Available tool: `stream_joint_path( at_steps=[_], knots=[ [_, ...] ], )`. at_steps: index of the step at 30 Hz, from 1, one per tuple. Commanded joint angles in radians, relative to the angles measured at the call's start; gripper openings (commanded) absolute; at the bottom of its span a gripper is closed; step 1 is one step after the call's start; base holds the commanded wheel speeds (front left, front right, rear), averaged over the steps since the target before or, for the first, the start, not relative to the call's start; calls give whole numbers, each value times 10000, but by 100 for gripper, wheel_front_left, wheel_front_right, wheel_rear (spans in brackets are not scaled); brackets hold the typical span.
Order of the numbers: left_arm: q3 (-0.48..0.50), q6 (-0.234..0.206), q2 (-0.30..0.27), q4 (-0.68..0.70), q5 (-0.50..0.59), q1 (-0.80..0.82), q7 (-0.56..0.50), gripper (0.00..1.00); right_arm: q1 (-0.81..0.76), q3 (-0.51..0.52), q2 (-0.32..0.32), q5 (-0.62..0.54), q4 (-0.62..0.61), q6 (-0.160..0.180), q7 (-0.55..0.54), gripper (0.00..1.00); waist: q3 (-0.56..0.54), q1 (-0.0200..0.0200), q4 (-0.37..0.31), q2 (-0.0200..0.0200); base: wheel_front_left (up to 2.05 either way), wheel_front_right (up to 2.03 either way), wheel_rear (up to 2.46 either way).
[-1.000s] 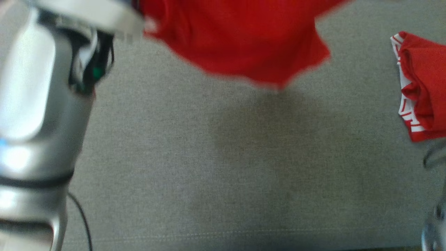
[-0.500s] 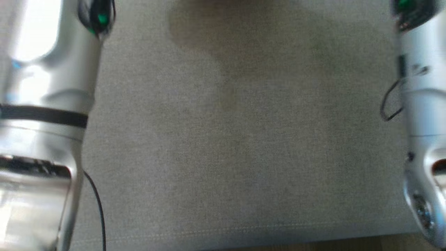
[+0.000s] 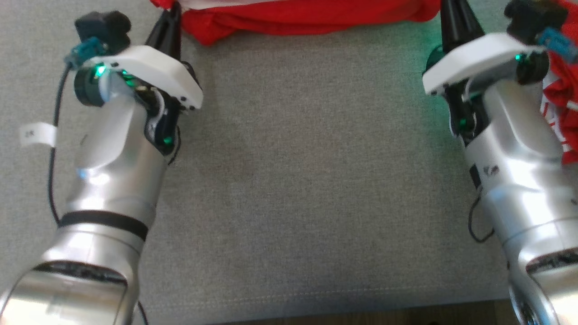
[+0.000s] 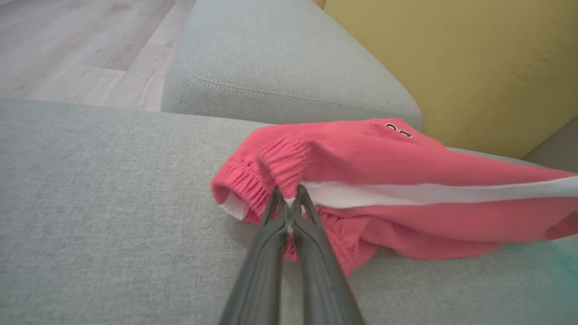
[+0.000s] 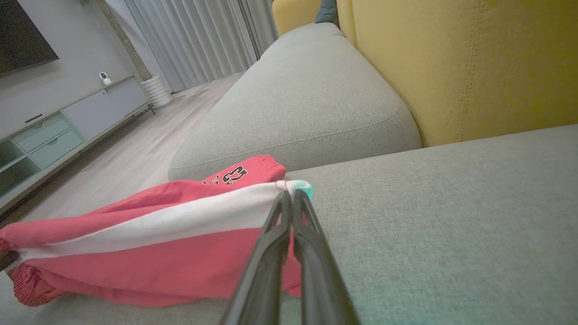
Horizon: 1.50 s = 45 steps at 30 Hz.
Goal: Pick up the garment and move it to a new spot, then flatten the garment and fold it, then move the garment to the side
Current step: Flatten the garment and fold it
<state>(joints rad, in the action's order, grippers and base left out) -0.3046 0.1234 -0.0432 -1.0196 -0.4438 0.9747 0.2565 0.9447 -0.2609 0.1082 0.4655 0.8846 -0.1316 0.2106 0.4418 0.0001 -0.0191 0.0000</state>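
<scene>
left gripper [image 4: 289, 201] is closed on the ribbed edge of the garment [image 4: 406, 180]; right gripper [image 5: 289, 196] is closed on its striped corner. garment lies stretched between them on the seat [image 3: 307, 180], well back from its front edge. step in hand: likely placing at the new spot. next move: release both ends, then flatten.

Seat cushion [image 3: 307, 180]: open grey stretch on the robot's side of the garment [image 3: 311, 16], passable throughout.
Yellow backrest [image 4: 474, 67]: wall behind the garment.
Red-and-white cloth [image 3: 560, 104]: heaped off the garment's right end.

The garment [image 3: 307, 16], aloft a second ago, now lies on the cushion [image 3: 316, 180] between left fingers [image 3: 168, 31] and right fingers [image 3: 454, 22].
</scene>
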Motion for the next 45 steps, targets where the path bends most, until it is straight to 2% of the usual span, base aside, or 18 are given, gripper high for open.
stream_joint_path(
  at_steps=[1, 7, 8, 14, 17, 20, 27, 32, 36, 41, 45],
  knots=[
    [318, -35, -188, 505, 171, -59, 52, 0, -318, -183, -30, 74, -278, 9, 247, 0, -139, -1, 13, 0, 0, 0, 0],
    [351, -30, -107, 1456, 384, -1652, 52, 0, -1968, -241, 99, 90, -964, 9, 456, 0, -729, -1, 47, 0, 0, 0, 0],
    [243, -8, -95, 1854, 454, -2429, 52, 0, -2822, -126, 168, 58, -1516, 9, 481, 0, -971, -1, 65, 0, 0, 0, 0],
    [-179, 36, -205, 3224, 649, -4550, 52, 0, -5587, 711, 278, -328, -3838, 9, 358, 0, -1671, -1, 127, 0, 0, 0, 0],
    [-214, 7, -457, 4080, 589, -5605, 31, 0, -7064, 1237, 146, -650, -5472, 9, -207, 0, -2012, -1, 167, 0, 0, 0, 0],
    [-182, -220, -748, 5197, 501, -6576, -398, 0, -8515, 1791, -50, -998, -7226, 9, -1120, 0, -2323, -1, 207, 0, 0, 0, 0],
    [-191, -993, -1400, 8815, 230, -8880, -2364, 0, -10997, 2551, -429, -1595, -10885, 9, -3282, 0, -2678, -1, 140, 0, 0, 0, 0],
    [-228, -1473, -1718, 10965, 14, -9966, -3677, 0, -11695, 2776, -531, -1792, -12303, 9, -4170, 0, -2698, -1, 79, 0, 0, 0, 0],
    [-131, -1650, -1803, 11768, -359, -10105, -4482, 0, -11616, 2859, -555, -1827, -12624, 9, -4601, 0, -2622, -1, 75, 0, 0, 0, 0],
    [69, -1456, -1912, 12059, -1166, -9581, -5445, 0, -10662, 2862, -436, -1975, -12372, 9, -5039, 0, -2256, -1, 87, 0, 0, 0, 0],
    [275, -1219, -2032, 11954, -1665, -8832, -5933, 0, -9363, 2847, 14, -1898, -11771, 9, -5319, 0, -1710, -1, 168, 0, 0, 0, 0]
  ],
)
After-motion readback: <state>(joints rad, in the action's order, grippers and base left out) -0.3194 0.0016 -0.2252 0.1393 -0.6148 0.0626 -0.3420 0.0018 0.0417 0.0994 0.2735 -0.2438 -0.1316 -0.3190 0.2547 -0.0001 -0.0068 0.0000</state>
